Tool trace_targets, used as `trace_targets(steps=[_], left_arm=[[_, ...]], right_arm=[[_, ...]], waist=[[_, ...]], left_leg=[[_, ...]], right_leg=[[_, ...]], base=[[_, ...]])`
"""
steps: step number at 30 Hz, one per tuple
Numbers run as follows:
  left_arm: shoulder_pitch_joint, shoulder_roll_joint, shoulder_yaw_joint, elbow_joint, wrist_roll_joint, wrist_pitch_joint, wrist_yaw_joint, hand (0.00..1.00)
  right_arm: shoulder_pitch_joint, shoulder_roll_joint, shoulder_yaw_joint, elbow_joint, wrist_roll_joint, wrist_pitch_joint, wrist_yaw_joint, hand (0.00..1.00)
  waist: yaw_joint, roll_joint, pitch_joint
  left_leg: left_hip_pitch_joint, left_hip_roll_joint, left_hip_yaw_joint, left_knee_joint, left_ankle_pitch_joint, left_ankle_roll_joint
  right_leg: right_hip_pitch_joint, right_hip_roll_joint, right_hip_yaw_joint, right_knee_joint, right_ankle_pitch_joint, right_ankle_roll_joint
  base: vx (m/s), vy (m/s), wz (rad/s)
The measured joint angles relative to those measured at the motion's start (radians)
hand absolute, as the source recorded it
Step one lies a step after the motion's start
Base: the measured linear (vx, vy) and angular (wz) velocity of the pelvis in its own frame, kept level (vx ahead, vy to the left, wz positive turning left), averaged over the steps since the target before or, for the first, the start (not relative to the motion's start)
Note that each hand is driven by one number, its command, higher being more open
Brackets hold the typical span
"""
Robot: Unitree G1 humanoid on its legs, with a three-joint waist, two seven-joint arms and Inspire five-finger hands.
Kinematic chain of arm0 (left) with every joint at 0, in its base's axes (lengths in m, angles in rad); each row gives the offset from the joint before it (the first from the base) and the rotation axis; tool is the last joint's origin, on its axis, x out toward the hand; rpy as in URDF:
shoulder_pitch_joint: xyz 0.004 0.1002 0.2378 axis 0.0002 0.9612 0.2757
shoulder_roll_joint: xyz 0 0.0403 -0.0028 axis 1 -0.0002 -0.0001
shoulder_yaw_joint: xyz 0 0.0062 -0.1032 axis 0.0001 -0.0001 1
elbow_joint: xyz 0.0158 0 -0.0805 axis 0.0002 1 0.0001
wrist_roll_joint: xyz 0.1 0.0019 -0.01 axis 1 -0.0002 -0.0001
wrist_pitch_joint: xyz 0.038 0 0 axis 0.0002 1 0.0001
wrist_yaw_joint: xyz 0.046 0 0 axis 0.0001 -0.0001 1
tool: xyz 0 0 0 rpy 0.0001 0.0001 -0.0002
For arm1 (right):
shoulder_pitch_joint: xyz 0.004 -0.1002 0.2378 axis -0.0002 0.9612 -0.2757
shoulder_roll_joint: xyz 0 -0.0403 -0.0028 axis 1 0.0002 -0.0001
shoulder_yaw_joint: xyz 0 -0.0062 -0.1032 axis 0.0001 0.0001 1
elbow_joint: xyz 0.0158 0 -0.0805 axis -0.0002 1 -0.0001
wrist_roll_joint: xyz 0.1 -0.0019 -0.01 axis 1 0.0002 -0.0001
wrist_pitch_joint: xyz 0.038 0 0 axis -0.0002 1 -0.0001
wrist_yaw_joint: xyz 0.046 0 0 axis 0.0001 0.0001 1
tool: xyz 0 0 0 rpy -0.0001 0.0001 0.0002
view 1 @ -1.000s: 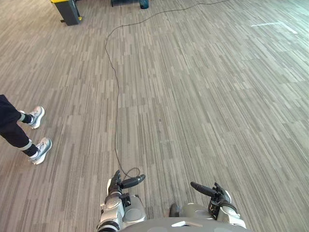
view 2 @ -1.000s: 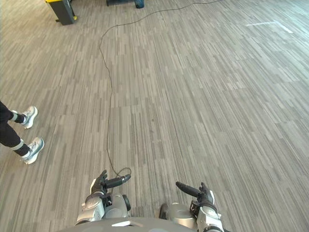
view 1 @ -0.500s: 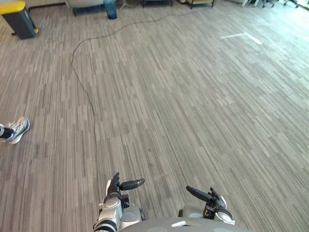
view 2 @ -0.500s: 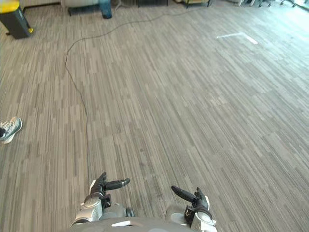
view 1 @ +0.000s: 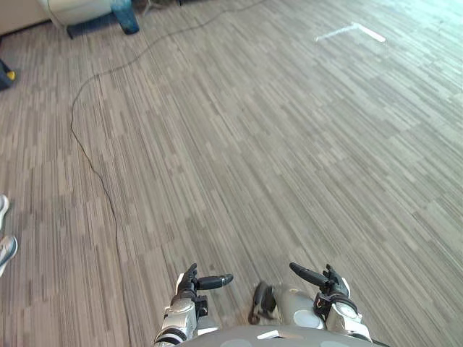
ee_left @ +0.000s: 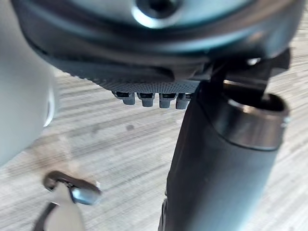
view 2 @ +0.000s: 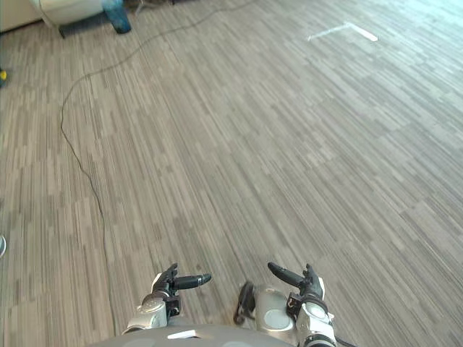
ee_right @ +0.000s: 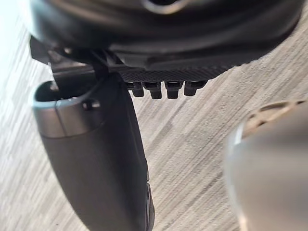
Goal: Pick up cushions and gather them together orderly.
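Observation:
No cushion lies on the stretch of grey striped floor ahead. My left hand (view 1: 189,283) hangs low at the near edge, thumb out to the side, fingers relaxed and holding nothing. Its wrist view has the fingertips (ee_left: 154,99) in a short row beside the thumb (ee_left: 221,159), with bare floor past them. My right hand (view 1: 327,281) hangs the same way at the near right, open and empty. Its wrist view likewise has only floor beyond its fingertips (ee_right: 166,88).
A white piece of furniture (view 1: 76,9) and a blue object (view 1: 125,16) stand at the far left. A person's shoe (view 1: 6,249) is at the left edge. A white tape mark (view 1: 351,30) lies on the floor at the far right.
The camera has swung: the whole floor picture has slid left, the person's feet have gone to the left edge and the yellow-topped bin has almost left the view. Both hands keep their posture.

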Motion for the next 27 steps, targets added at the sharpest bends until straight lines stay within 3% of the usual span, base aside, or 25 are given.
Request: trace_targets(steps=[1, 2, 4, 6, 8, 9, 10, 11, 12, 13, 14, 15, 16, 17, 18, 19, 21, 22, 24, 25, 26, 27], left_arm=[[0.005, -0.003, -0.002, -0.023, 0.000, -0.006, 0.001, 1.00], [0.012, -0.002, -0.010, -0.052, -0.003, -0.019, -0.001, 1.00], [0.021, -0.004, -0.010, -0.070, -0.009, -0.030, -0.003, 1.00], [0.020, -0.003, -0.010, -0.079, -0.029, -0.040, -0.011, 1.00], [0.020, -0.004, -0.009, -0.078, -0.045, -0.043, -0.014, 1.00], [0.021, -0.004, -0.002, -0.078, -0.067, -0.044, -0.014, 1.00], [0.019, -0.008, 0.011, -0.078, -0.068, -0.041, -0.012, 1.00], [0.011, -0.007, 0.034, -0.077, -0.069, -0.037, -0.006, 1.00], [0.011, -0.006, 0.040, -0.084, -0.071, -0.038, 0.003, 1.00], [0.010, -0.003, 0.041, -0.086, -0.074, -0.037, 0.005, 1.00], [0.009, 0.009, 0.041, -0.070, -0.079, -0.029, 0.010, 1.00], [0.009, 0.022, 0.037, -0.044, -0.079, -0.024, 0.016, 1.00], [0.006, 0.024, 0.035, -0.031, -0.080, -0.019, 0.019, 1.00], [0.000, 0.026, 0.032, -0.016, -0.080, -0.016, 0.026, 1.00], [-0.001, 0.030, 0.031, -0.006, -0.080, -0.013, 0.029, 1.00], [0.001, 0.034, 0.026, 0.011, -0.080, -0.004, 0.037, 1.00], [0.003, 0.041, 0.010, 0.028, -0.080, -0.002, 0.042, 1.00], [0.007, 0.050, -0.011, 0.047, -0.079, 0.001, 0.040, 1.00], [0.008, 0.051, -0.014, 0.067, -0.078, 0.001, 0.038, 1.00], [0.004, 0.053, -0.019, 0.085, -0.077, 0.000, 0.033, 1.00], [-0.010, 0.052, -0.022, 0.116, -0.074, 0.001, 0.028, 1.00], [-0.022, 0.050, -0.041, 0.123, -0.062, 0.000, 0.018, 1.00]], right_arm=[[0.009, 0.003, 0.002, 0.000, 0.000, 0.002, 0.000, 1.00], [0.019, 0.005, 0.003, 0.002, 0.000, 0.005, -0.002, 1.00], [0.019, 0.005, 0.011, 0.005, 0.000, 0.009, -0.003, 1.00], [0.018, 0.013, 0.014, 0.009, 0.000, 0.016, -0.005, 1.00], [0.021, 0.015, 0.023, 0.010, 0.000, 0.017, -0.007, 1.00], [0.027, 0.016, 0.042, 0.011, -0.001, 0.018, -0.008, 1.00], [0.034, 0.027, 0.044, 0.013, -0.001, 0.020, -0.007, 1.00], [0.042, 0.041, 0.044, 0.014, -0.001, 0.021, -0.008, 1.00], [0.058, 0.046, 0.038, 0.013, -0.002, 0.025, -0.002, 1.00], [0.061, 0.050, 0.038, 0.014, -0.002, 0.025, -0.001, 1.00], [0.065, 0.060, 0.037, 0.012, -0.002, 0.024, 0.000, 1.00], [0.065, 0.053, 0.036, 0.000, -0.003, 0.022, 0.005, 1.00], [0.065, 0.047, 0.036, -0.005, -0.003, 0.016, 0.005, 1.00], [0.064, 0.040, 0.036, -0.015, -0.003, 0.010, 0.006, 1.00], [0.062, 0.036, 0.036, -0.018, -0.004, 0.008, 0.006, 1.00], [0.060, 0.029, 0.033, -0.030, -0.010, 0.005, 0.009, 1.00], [0.060, 0.027, 0.028, -0.038, -0.012, -0.004, 0.009, 1.00], [0.047, 0.019, 0.025, -0.035, -0.009, -0.008, 0.012, 1.00], [0.032, 0.007, 0.024, -0.030, -0.011, -0.013, 0.015, 1.00], [0.027, 0.005, 0.016, -0.022, -0.006, -0.017, 0.017, 1.00], [0.002, -0.005, 0.002, 0.002, -0.005, -0.017, 0.019, 1.00], [-0.028, -0.014, -0.004, 0.024, -0.013, -0.019, 0.019, 1.00]], waist=[[0.007, -0.007, -0.001], [0.021, -0.014, -0.003], [0.024, -0.017, -0.005], [0.039, -0.027, -0.003], [0.045, -0.032, -0.007], [0.060, -0.041, -0.016], [0.069, -0.051, -0.038], [0.062, -0.085, -0.050], [0.064, -0.096, -0.056], [0.067, -0.099, -0.059], [0.071, -0.111, -0.065], [0.066, -0.117, -0.069], [0.061, -0.116, -0.069], [0.060, -0.106, -0.062], [0.055, -0.106, -0.061], [0.046, -0.098, -0.056], [0.033, -0.093, -0.052], [0.016, -0.085, -0.045], [-0.001, -0.077, -0.041], [-0.012, -0.082, -0.037], [-0.018, -0.056, -0.029], [-0.014, -0.043, -0.024]], left_leg=[[-0.050, -0.007, 0.017, -0.042, -0.026, 0.017], [-0.105, -0.024, 0.060, -0.178, -0.065, 0.037], [-0.139, -0.053, 0.089, -0.365, -0.081, 0.047], [-0.162, -0.119, 0.088, -0.685, -0.054, 0.040], [-0.173, -0.149, 0.070, -0.799, -0.008, 0.042], [-0.167, -0.158, 0.064, -0.796, 0.084, 0.054], [-0.169, -0.176, 0.067, -0.775, 0.128, 0.083], [-0.184, -0.181, 0.078, -0.711, 0.092, 0.110], [-0.197, -0.178, 0.085, -0.621, 0.035, 0.127], [-0.192, -0.177, 0.093, -0.595, 0.020, 0.130], [-0.139, -0.183, 0.134, -0.577, -0.024, 0.131], [-0.068, -0.197, 0.171, -0.613, -0.063, 0.138], [-0.028, -0.203, 0.184, -0.640, -0.084, 0.135], [0.038, -0.212, 0.192, -0.685, -0.124, 0.118], [0.082, -0.215, 0.203, -0.712, -0.146, 0.102], [0.181, -0.211, 0.216, -0.785, -0.168, 0.086], [0.245, -0.202, 0.228, -0.834, -0.174, 0.074], [0.323, -0.193, 0.259, -0.894, -0.168, 0.060], [0.396, -0.184, 0.300, -0.957, -0.162, 0.050], [0.463, -0.194, 0.316, -1.015, -0.156, 0.035], [0.496, -0.172, 0.316, -1.043, -0.140, 0.031], [0.487, -0.183, 0.288, -1.062, -0.107, 0.020]], right_leg=[[0.048, 0.007, 0.012, -0.042, 0.002, 0.007], [0.101, 0.011, 0.041, -0.091, 0.001, 0.016], [0.144, 0.010, 0.075, -0.122, -0.004, 0.030], [0.208, -0.006, 0.157, -0.155, -0.026, 0.065], [0.236, -0.020, 0.215, -0.171, -0.051, 0.090], [0.252, -0.039, 0.281, -0.168, -0.075, 0.114], [0.257, -0.062, 0.328, -0.169, -0.085, 0.129], [0.246, -0.098, 0.362, -0.159, -0.080, 0.144], [0.249, -0.118, 0.395, -0.133, -0.054, 0.182], [0.247, -0.124, 0.405, -0.105, -0.048, 0.188], [0.193, -0.147, 0.424, 0.077, -0.040, 0.188], [0.080, -0.178, 0.422, 0.344, 0.023, 0.202], [0.017, -0.198, 0.415, 0.477, 0.091, 0.213], [-0.070, -0.231, 0.386, 0.643, 0.101, 0.214], [-0.125, -0.255, 0.348, 0.714, 0.080, 0.196], [-0.229, -0.276, 0.247, 0.758, 0.035, 0.165], [-0.295, -0.272, 0.187, 0.735, 0.009, 0.156], [-0.357, -0.261, 0.118, 0.649, -0.015, 0.131], [-0.407, -0.242, 0.026, 0.462, -0.005, 0.128], [-0.415, -0.216, -0.014, 0.237, 0.145, 0.086], [-0.391, -0.178, -0.031, 0.235, 0.140, 0.003], [-0.398, -0.161, -0.022, 0.237, 0.117, -0.015]], base=[[0.45, -0.077, -0.45], [0.38, -0.031, -0.50], [0.35, 0.032, -0.61], [0.49, 0.144, -1.04], [0.50, 0.201, -1.15], [0.60, 0.262, -1.37], [0.74, 0.298, -1.20], [0.74, 0.310, -0.72], [0.67, 0.312, -0.38], [0.53, 0.282, -0.53], [0.51, 0.285, -0.66], [0.40, 0.217, -0.68], [0.49, 0.250, -0.54], [0.46, 0.198, -0.35], [0.54, 0.167, -0.46], [0.53, 0.081, -0.35], [0.47, -0.023, -0.27], [0.42, -0.063, -0.32], [0.66, -0.135, -0.34], [0.70, -0.174, -0.23], [0.61, -0.175, -0.26], [0.45, -0.137, -0.26]])
